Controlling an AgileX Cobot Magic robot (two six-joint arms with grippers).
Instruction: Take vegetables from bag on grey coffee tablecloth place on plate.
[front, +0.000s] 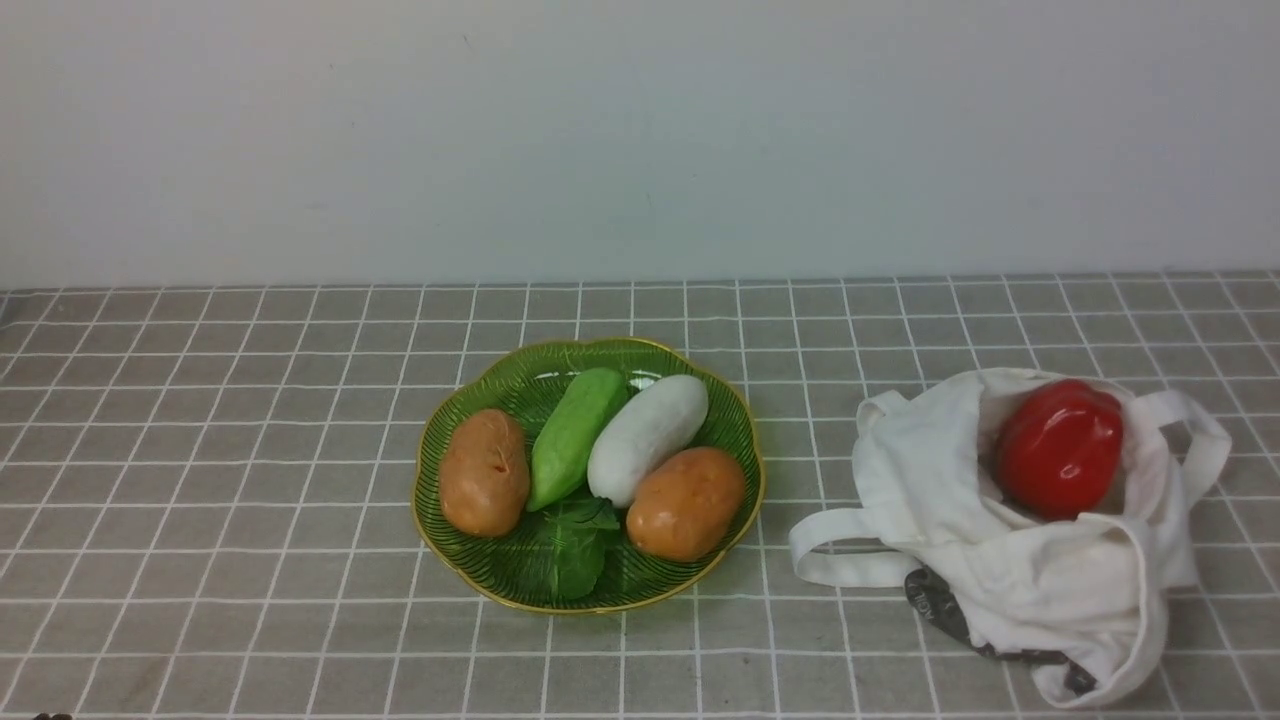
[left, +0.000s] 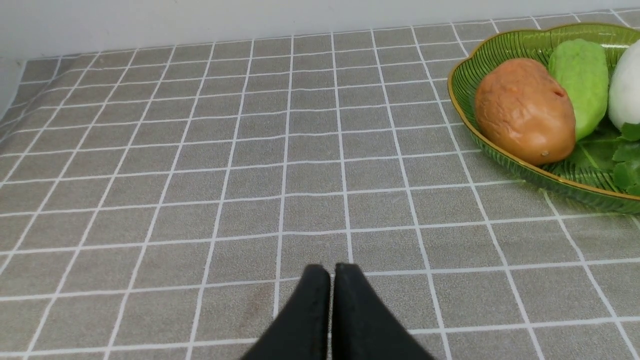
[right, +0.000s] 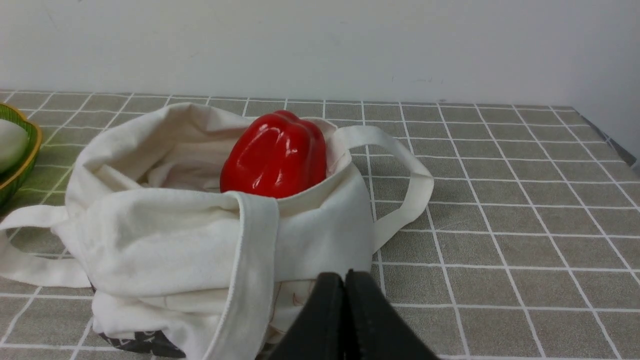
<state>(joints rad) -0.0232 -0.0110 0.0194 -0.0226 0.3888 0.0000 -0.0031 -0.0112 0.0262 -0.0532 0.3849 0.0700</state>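
Observation:
The green plate lies mid-table on the grey coffee tablecloth. On it lie two orange-brown potatoes, a green vegetable, a white one and a leafy green. At the right slumps the white bag with a red bell pepper in its open mouth. My left gripper is shut and empty, low over bare cloth, apart from the plate. My right gripper is shut and empty, just in front of the bag, below the pepper. Neither arm shows in the front view.
A pale wall rises behind the table's far edge. Two loop handles of the bag spread onto the cloth. The cloth's edge drops off at the far right in the right wrist view.

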